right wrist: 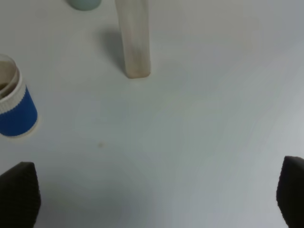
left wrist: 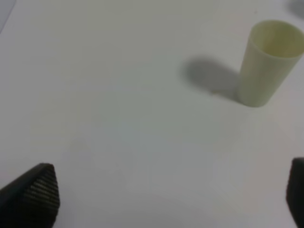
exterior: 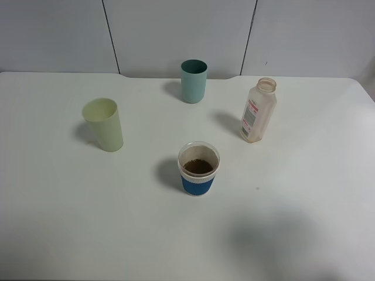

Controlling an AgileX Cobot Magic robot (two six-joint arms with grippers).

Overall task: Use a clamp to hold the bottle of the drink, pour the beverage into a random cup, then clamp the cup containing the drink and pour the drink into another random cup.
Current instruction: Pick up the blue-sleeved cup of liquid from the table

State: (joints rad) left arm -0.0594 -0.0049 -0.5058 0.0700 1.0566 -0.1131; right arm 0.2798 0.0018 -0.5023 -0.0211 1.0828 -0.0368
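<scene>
Three cups and one bottle stand upright on the white table (exterior: 58, 234), all well apart. Clock read from table centre in the high view: blue-banded cup (exterior: 198, 170) just off centre toward 6, teal cup (exterior: 193, 81) at 12, pale green cup (exterior: 104, 124) at approx 10, and drink bottle (exterior: 258, 110) at approx 2 w/ cap off.

Step, my read: the blue-banded cup has dark brown liquid in it and the bottle looks empty or nearly so. Pour no. 1 seems done. The bottle stands free, nothing holding it. In hand now = 2nd half: clamp the filled cup and tip it into another cup.

Neither arm shows in the high view. Left gripper (left wrist: 164, 199): fingers spread wide w/ nothing btw them, over bare table, pale green cup ahead of it. Right gripper (right wrist: 154, 197): also spread wide and empty, w/ the blue-banded cup, the bottle and a bit of the teal cup ahead.

Next move: right gripper prob. best placed. It should come in low and level, jaws either side of the blue band. Close firm w/o crushing, lift straight, keep upright till over the target rim. The teal cup and the pale green one are both free.

In the way: not much. The bottle sits at 2 of the filled cup, nr the right arm's line in, and could get knocked. The cup is open-topped, so a jerk = spill.
</scene>
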